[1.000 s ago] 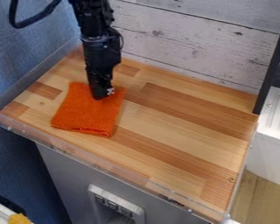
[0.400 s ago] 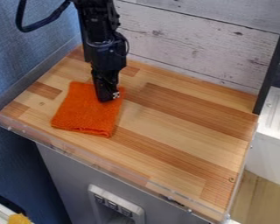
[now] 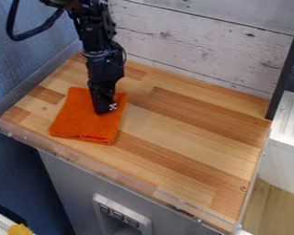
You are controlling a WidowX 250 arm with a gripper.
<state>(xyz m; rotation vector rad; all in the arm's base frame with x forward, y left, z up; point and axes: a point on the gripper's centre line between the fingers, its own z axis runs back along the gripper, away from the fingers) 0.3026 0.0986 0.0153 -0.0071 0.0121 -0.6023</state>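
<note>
The black gripper (image 3: 104, 110) hangs down over the upper right part of an orange cloth (image 3: 85, 121), its tip at the cloth's surface. Folded and roughly rectangular, the cloth lies flat on the left part of the wooden work surface (image 3: 186, 133). Part of the cloth's back edge and right upper area is hidden behind the gripper. Whether any fabric is pinched at the tip cannot be made out.
Whitewashed boards (image 3: 198, 41) stand along the back, and a blue wall (image 3: 26, 59) rises at the left. A low clear rim (image 3: 100, 170) borders the front. At the right are a dark upright post (image 3: 287, 64) and a white unit (image 3: 287, 124).
The gripper first shifted slightly right, then came left and toward the front. The orange cloth has moved slightly left since the earlier frames.
</note>
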